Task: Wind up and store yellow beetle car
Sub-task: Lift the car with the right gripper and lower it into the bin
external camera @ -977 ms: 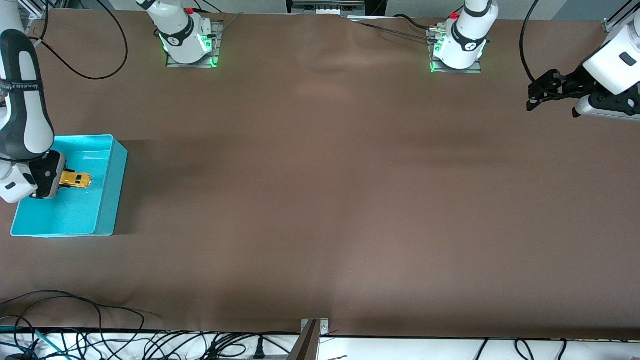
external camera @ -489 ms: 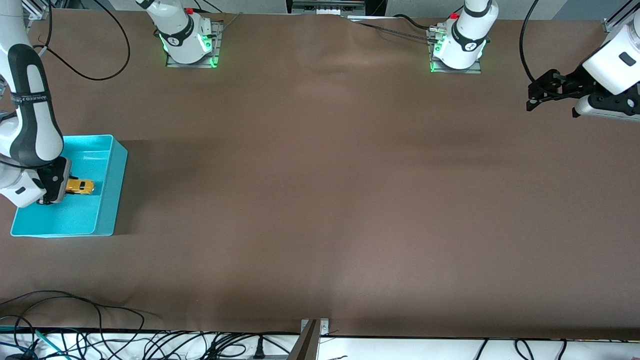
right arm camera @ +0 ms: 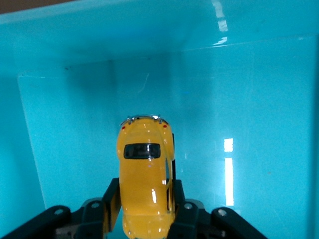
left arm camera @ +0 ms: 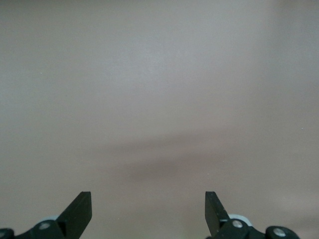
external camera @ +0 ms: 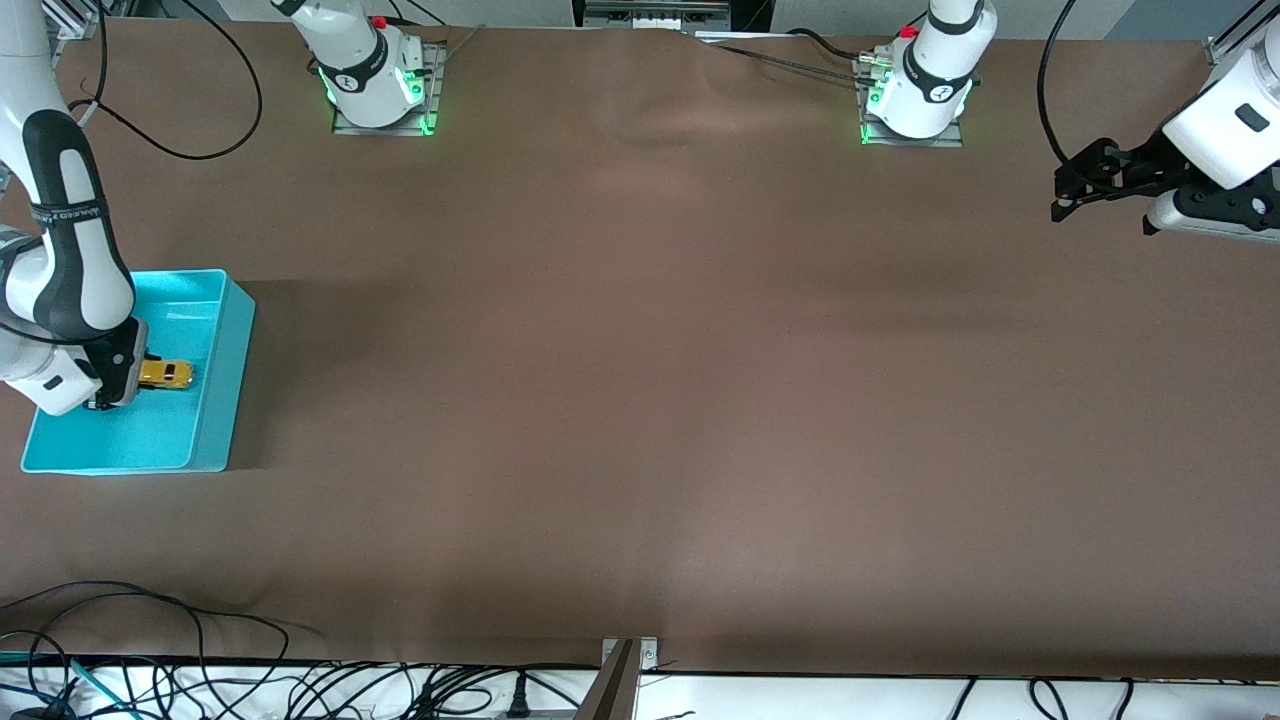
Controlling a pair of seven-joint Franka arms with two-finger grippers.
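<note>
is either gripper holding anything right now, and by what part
The right gripper holds the yellow beetle car by its two sides, low inside the turquoise bin. The left gripper is open over bare table, holding nothing.

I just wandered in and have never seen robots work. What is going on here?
The right gripper is shut on a tiny yellow beetle toy car, holding it low inside the turquoise plastic bin at the right arm's end of the brown table. The left gripper waits open over bare table, holding nothing.
</note>
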